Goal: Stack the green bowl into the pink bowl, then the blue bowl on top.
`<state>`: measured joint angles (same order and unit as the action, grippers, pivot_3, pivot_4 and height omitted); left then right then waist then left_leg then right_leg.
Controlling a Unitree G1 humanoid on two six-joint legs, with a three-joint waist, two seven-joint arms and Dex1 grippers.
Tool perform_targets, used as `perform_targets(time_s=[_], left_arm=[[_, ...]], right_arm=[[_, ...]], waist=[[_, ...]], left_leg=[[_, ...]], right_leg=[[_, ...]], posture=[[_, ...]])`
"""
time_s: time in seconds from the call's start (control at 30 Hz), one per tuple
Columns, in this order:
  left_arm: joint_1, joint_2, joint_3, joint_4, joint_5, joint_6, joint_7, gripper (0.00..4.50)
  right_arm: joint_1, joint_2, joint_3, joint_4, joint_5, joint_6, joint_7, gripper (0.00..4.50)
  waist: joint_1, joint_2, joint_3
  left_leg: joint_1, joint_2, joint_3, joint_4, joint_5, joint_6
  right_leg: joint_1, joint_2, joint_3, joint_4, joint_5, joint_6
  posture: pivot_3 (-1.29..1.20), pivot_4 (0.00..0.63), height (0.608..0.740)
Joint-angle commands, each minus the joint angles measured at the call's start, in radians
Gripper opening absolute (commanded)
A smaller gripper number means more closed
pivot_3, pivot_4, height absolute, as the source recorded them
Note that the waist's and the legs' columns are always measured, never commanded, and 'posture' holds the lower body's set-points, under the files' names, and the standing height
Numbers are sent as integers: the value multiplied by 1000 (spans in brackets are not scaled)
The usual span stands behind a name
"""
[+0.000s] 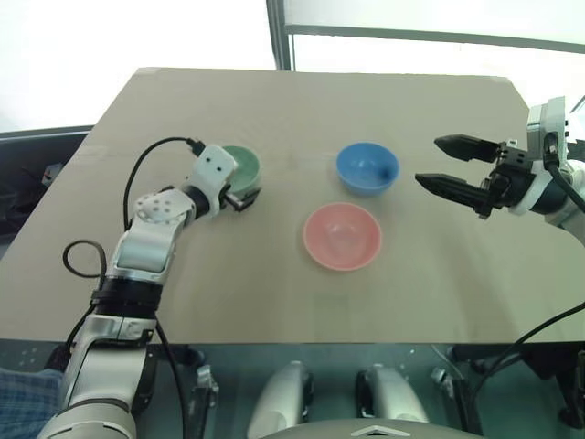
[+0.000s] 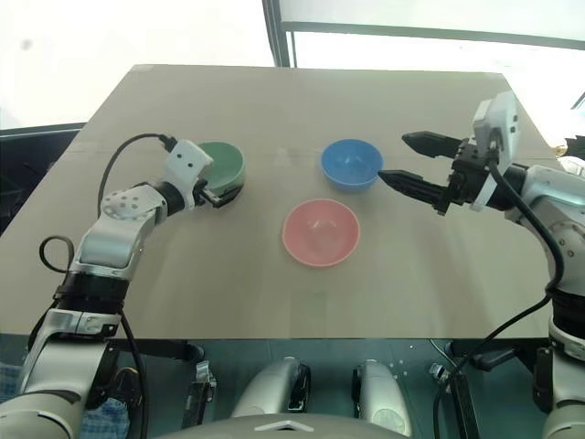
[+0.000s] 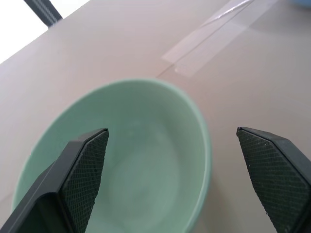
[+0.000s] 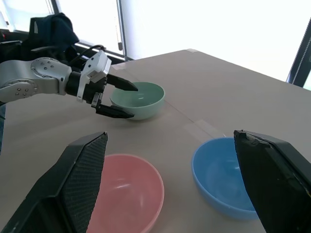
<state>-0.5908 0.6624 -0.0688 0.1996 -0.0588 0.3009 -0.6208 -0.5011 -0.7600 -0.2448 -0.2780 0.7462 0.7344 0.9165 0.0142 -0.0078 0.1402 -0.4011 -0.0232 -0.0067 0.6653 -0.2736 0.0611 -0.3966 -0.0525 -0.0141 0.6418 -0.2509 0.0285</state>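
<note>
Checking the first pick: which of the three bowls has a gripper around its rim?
The green bowl: the open left gripper straddles its rim. The pink bowl and blue bowl sit untouched.

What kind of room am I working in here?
Probably a lab or test setup: a plain tan table by bright windows, bare except for three bowls, green, pink and blue.

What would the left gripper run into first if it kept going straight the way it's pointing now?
Most likely the small glossy mint-green bowl. The left gripper is open, one finger over the bowl's hollow and the other outside its rim, so going on it would probably meet the near wall; depth is uncertain.
</note>
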Motion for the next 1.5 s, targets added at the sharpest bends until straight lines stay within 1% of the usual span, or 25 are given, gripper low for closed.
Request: perform_targets(time_s=[0.03, 0.13, 0.33, 0.6, 0.63, 0.73, 0.77, 0.87, 0.9, 0.93, 0.97, 1.0, 1.07, 1.1, 1.2, 1.3, 1.37, 1.5], left_arm=[[-33, 23, -18, 15, 41, -62, -40, 4500], [-46, 32, -38, 41, 74, -79, -64, 4500], [-63, 50, -65, 109, 123, -55, -112, 4500], [-53, 39, -75, 99, 125, 3, -168, 4500], [-53, 39, -77, 103, 129, 0, -169, 4081], [-56, 36, -81, 114, 135, -6, -165, 3754], [-57, 34, -82, 116, 135, -8, -163, 3279], [-58, 28, -83, 127, 138, -13, -160, 2588], [-60, 27, -82, 133, 140, -18, -159, 2081], [-62, 26, -81, 140, 141, -23, -159, 1975], [-65, 25, -79, 144, 142, -25, -159, 1652], [-68, 24, -78, 146, 142, -26, -159, 1166], [-72, 19, -76, 143, 130, -39, -175, 340], [-73, 18, -79, 139, 126, -45, -187, 44], [-77, 12, -84, 108, 96, -46, -254, 44], [-84, 16, -109, 77, 94, -70, -320, 44], [-95, 11, -117, 67, 93, -74, -344, 44], [-162, -29, -127, 46, 83, -63, -371, 44]], right_arm=[[4, -17, -38, -33, 10, -28, -7, 4360], [5, -19, -40, -35, 13, -30, -10, 4360], [3, -29, -58, -31, 34, -31, 5, 4360], [24, -34, -88, -31, 79, -60, 58, 4360], [25, -37, -86, -32, 78, -62, 61, 4500], [30, -44, -78, -30, 68, -68, 68, 4500], [32, -45, -74, -30, 64, -70, 70, 4500], [35, -47, -70, -30, 63, -73, 72, 4500], [35, -47, -69, -31, 63, -74, 72, 4500], [35, -48, -67, -31, 62, -74, 72, 4500], [36, -48, -66, -33, 62, -74, 72, 4500], [37, -49, -64, -34, 62, -74, 73, 4500], [40, -49, -62, -36, 62, -76, 74, 4500], [41, -50, -62, -36, 63, -77, 75, 4500], [61, -64, -57, -44, 54, -84, 96, 4500], [120, -95, -58, -63, 31, -122, 156, 4500], [143, -107, -68, -63, 33, -132, 171, 4500], [211, -174, -103, -46, 4, -163, 239, 4500]], waist=[[0, 0, 0], [-1, 0, 0], [0, 0, 0], [0, 0, 0], [0, 0, 0], [0, 0, 0], [0, 0, 0], [0, 0, 0], [0, 0, 0], [0, 0, 0], [0, 0, 0], [0, 0, 0], [3, 0, 0], [4, 0, 0], [2, 0, 0], [3, 0, 0], [2, 1, 0], [6, 0, 0]], left_leg=[[0, 0, 0, 0, 0, 0], [0, 0, 0, 0, 0, 0], [0, 0, 0, 0, 0, 0], [0, 0, 0, 1, -2, 4], [0, 0, 0, 1, -2, 4], [0, 0, 0, 1, -2, 4], [0, 0, 0, 1, -2, 4], [0, 0, 0, 2, -2, 4], [0, 0, 0, 2, -2, 4], [0, 0, 0, 2, -2, 4], [0, 0, 0, 2, -2, 4], [0, 0, 0, 2, -2, 4], [0, 0, 0, 2, -2, 4], [0, 0, 0, 2, -2, 4], [0, -1, 0, 2, -2, 4], [0, -1, 0, 2, -2, 4], [-1, -1, 0, 3, -2, 4], [-1, -1, 1, 4, -2, 4]], right_leg=[[0, 0, 0, 0, 0, 0], [0, 0, 0, 0, 0, 0], [0, 0, 0, 0, 0, 0], [0, 0, 0, 0, 0, 0], [0, 0, 0, 0, 0, 0], [0, 0, 0, 1, 0, 0], [0, 0, 0, 1, 0, 0], [0, 0, 0, 1, 0, 0], [0, 0, 0, 1, 0, 0], [0, 0, 0, 1, 0, 0], [0, 0, 0, 1, 0, 0], [0, 0, 0, 1, 0, 0], [0, 0, 0, 1, 0, 0], [0, 0, 0, 1, 0, 0], [1, 0, 0, 1, 0, 0], [1, 0, 0, 1, 0, 0], [1, 0, 0, 1, 0, 0], [1, 0, 0, 1, 0, 0]], posture=[[0, 150, 740], [0, 150, 740], [0, 150, 740], [0, 150, 740], [0, 150, 740], [0, 150, 740], [0, 150, 740], [0, 150, 740], [0, 150, 740], [0, 150, 740], [0, 150, 740], [0, 150, 740], [0, 150, 740], [0, 150, 740], [0, 150, 740], [0, 150, 740], [0, 150, 740], [0, 150, 740]])
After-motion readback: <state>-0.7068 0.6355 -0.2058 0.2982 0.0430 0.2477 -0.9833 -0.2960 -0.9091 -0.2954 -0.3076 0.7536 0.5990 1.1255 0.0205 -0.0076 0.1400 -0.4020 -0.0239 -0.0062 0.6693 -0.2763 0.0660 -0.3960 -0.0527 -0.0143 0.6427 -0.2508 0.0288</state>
